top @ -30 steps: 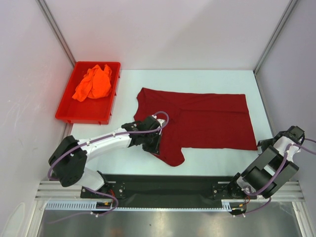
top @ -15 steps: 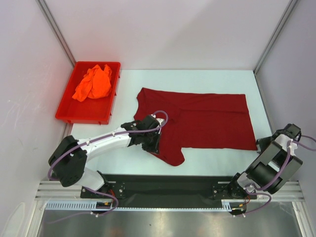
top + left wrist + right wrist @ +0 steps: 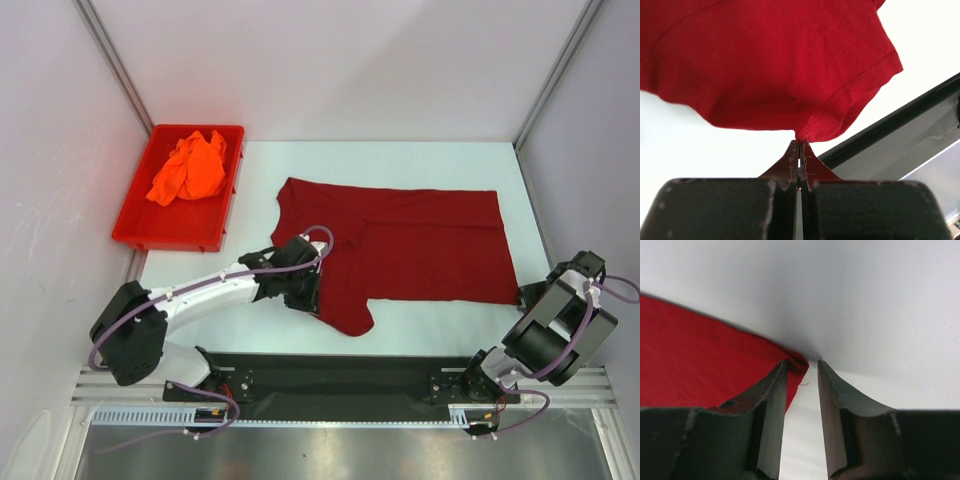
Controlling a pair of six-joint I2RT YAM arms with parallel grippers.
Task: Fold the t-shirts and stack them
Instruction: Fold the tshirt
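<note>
The maroon t-shirt (image 3: 420, 240) lies spread flat on the white table, collar to the left. My left gripper (image 3: 305, 292) is shut on the edge of its near sleeve, which shows in the left wrist view (image 3: 765, 60) pinched at the fingertips of that gripper (image 3: 800, 142). My right gripper (image 3: 527, 296) is open at the shirt's near right hem corner. In the right wrist view the gripper (image 3: 802, 365) has its left finger over the cloth (image 3: 690, 355) and its right finger on bare table. The orange t-shirt (image 3: 188, 168) lies crumpled in the bin.
The red plastic bin (image 3: 130, 228) stands at the table's far left. A black strip (image 3: 330, 375) runs along the near table edge, also in the left wrist view (image 3: 890, 125). White walls enclose the sides and back.
My left gripper has shifted slightly left and nearer with the sleeve in it. My right arm has settled lower, its gripper closer to the hem corner.
</note>
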